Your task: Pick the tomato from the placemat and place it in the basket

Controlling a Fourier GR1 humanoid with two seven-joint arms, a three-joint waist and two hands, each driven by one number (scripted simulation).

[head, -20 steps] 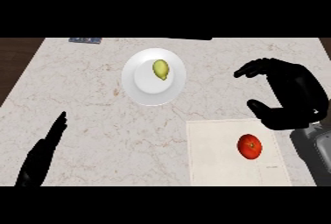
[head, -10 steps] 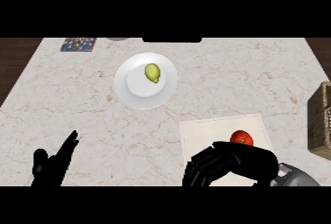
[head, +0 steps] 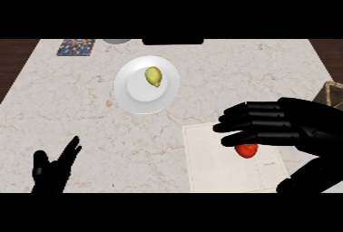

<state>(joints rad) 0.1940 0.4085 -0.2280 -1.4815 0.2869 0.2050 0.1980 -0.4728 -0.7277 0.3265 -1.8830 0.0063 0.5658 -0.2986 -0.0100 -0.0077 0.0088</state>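
**Right hand over tomato on placemat**

The tomato (head: pixel 247 151) is seen lying on the pale placemat (head: pixel 214 158), toward its right half. The right hand (head: pixel 295 123) is spread just above it, fingers (head: pixel 249 121) extended leftward and only slightly bent; the tomato's upper part is hidden under them, and nothing is gripped. The thumb (head: pixel 305 177) is held apart, lower right of the tomato. The left hand (head: pixel 52 170) is noted at the lower left edge, open, fingers up, resting. A white plate (head: pixel 134 93) with a yellow-green fruit (head: pixel 154 77) is set up-left of the placemat, well apart. A corner of the basket (head: pixel 333 92) is visible at the right edge.
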